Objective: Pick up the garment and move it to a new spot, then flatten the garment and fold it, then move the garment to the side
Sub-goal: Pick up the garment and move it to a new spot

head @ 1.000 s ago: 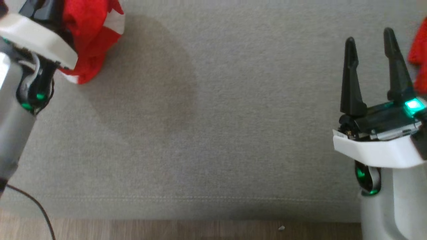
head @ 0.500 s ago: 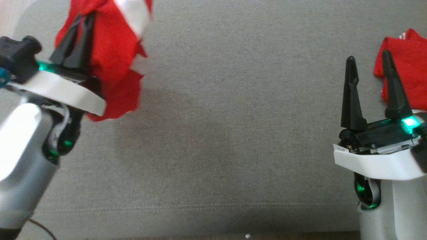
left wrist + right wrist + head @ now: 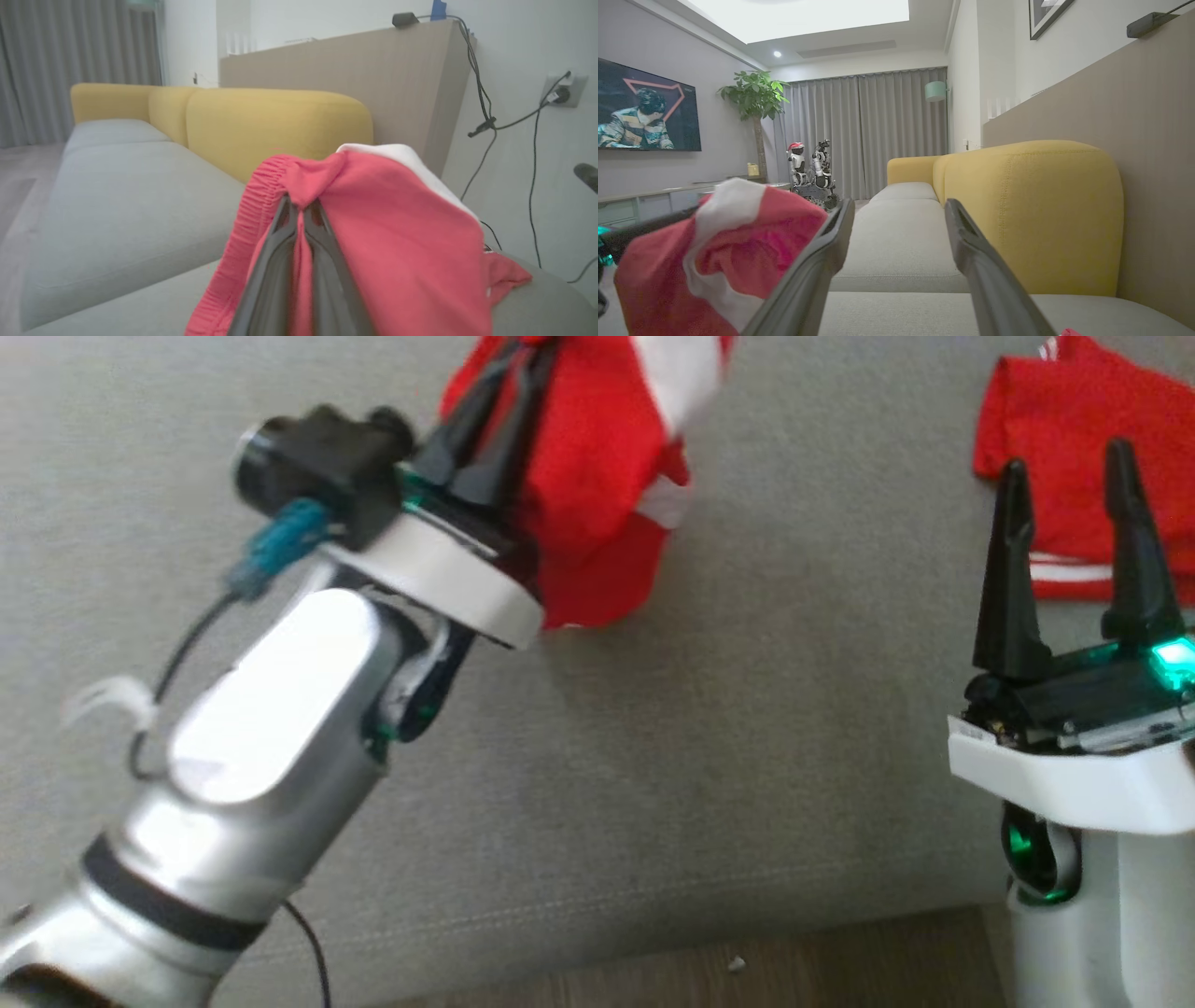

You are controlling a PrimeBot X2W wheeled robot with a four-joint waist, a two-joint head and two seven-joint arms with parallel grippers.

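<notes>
The left gripper is closed on the garment, a red piece with white stripes, and holds it up over the grey sofa seat. The right gripper stands open with nothing between its fingers. I count two red pieces: a second garment lies on the seat beyond the right gripper. The left wrist view shows the elastic waistband beside the fingers.

The red garment with white stripes hangs bunched, held up by its elastic waistband.
</notes>
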